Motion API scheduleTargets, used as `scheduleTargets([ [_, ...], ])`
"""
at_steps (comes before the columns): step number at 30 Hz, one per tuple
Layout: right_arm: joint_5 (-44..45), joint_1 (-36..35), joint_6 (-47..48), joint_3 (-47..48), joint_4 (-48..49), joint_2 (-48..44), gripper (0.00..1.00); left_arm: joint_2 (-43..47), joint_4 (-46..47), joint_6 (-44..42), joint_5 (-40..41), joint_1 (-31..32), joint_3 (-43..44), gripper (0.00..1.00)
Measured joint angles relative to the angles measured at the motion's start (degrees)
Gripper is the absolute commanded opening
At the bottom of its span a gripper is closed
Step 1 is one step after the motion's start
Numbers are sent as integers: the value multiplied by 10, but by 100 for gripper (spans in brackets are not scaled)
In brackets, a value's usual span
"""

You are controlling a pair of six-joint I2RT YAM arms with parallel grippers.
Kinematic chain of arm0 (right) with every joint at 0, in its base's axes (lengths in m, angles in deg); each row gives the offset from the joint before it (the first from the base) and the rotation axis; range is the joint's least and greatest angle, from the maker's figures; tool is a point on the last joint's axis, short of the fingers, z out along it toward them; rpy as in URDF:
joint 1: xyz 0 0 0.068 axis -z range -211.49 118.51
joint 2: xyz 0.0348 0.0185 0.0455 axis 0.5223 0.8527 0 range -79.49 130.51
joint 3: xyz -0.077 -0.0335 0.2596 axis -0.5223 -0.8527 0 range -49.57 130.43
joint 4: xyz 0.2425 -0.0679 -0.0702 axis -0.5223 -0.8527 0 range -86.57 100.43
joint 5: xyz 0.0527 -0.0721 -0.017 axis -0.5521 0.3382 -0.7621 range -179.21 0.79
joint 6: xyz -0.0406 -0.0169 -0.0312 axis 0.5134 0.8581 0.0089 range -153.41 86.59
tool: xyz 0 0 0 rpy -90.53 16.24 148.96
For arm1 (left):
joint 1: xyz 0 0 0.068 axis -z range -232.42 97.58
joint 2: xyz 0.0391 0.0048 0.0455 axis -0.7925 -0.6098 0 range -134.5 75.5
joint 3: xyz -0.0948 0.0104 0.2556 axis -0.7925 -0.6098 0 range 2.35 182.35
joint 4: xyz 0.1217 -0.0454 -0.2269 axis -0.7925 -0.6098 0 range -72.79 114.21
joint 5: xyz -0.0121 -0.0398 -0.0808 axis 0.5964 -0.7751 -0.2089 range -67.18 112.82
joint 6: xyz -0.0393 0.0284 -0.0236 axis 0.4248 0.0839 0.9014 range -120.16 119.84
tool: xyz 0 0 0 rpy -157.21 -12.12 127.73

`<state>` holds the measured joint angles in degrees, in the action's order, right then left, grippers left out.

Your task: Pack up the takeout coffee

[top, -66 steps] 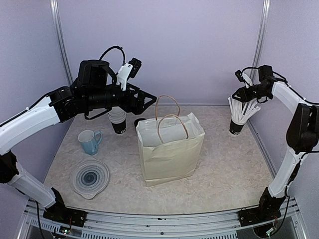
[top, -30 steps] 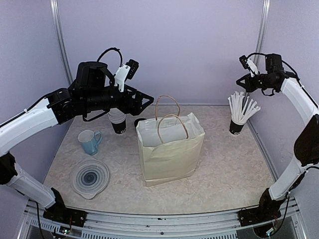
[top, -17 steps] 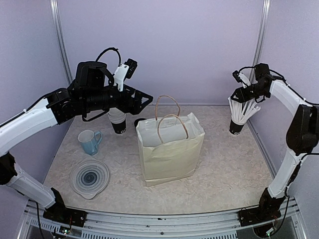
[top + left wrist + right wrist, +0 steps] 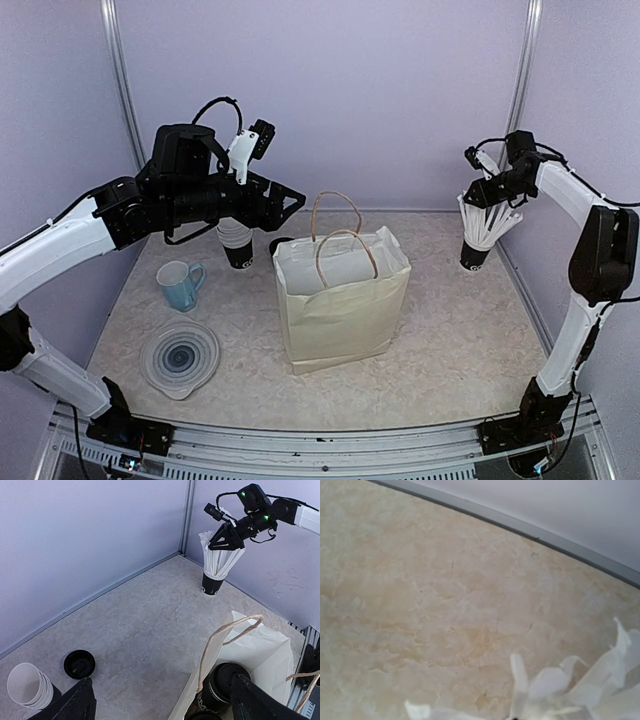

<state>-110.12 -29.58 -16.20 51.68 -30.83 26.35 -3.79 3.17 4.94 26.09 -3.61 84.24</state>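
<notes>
Two takeout coffee cups with black lids (image 4: 223, 684) stand inside the cream paper bag (image 4: 340, 300), seen from above in the left wrist view. The carrier tray is hidden. My left gripper (image 4: 287, 205) hovers above the table just behind the bag's left side, jaws wide open and empty; its fingers (image 4: 75, 704) frame the bag's edge. My right gripper (image 4: 478, 190) sits right over the black cup of white straws (image 4: 478, 235) at the back right. Its fingers do not show in the right wrist view, only blurred straw tips (image 4: 560, 690).
A nested stack of lidless cups (image 4: 236, 243) and a loose black lid (image 4: 79, 664) lie behind the bag on the left. A blue mug (image 4: 180, 284) and a grey round lid (image 4: 180, 356) sit at the front left. The bag's handles (image 4: 338, 240) stand upright.
My right gripper rose above the straws, then came back down onto them. The left arm has barely moved.
</notes>
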Motion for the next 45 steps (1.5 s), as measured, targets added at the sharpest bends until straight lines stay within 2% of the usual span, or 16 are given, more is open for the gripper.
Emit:
scheduleTargets([
  [7, 0, 0, -4, 0, 0, 7, 0, -1, 0, 0, 0, -2, 0, 91],
  [15, 1, 0, -4, -4, 1, -14, 0, -1, 0, -2, 1, -2, 0, 91],
  [25, -15, -13, 9, 3, -33, -161, 0, -16, -9, -16, 10, -7, 2, 91],
  [32, -166, -27, 59, 6, -67, -238, 0, -16, -14, -17, 35, -20, 2, 92],
  [39, -394, -38, 86, 8, -87, -294, 0, -10, -14, -17, 54, -38, 1, 92],
  [42, -475, -60, 88, 10, -86, -308, 0, -8, -14, -17, 59, -40, 1, 92],
  [45, -513, -98, 90, 11, -86, -308, 0, -7, -14, -16, 61, -41, 1, 91],
])
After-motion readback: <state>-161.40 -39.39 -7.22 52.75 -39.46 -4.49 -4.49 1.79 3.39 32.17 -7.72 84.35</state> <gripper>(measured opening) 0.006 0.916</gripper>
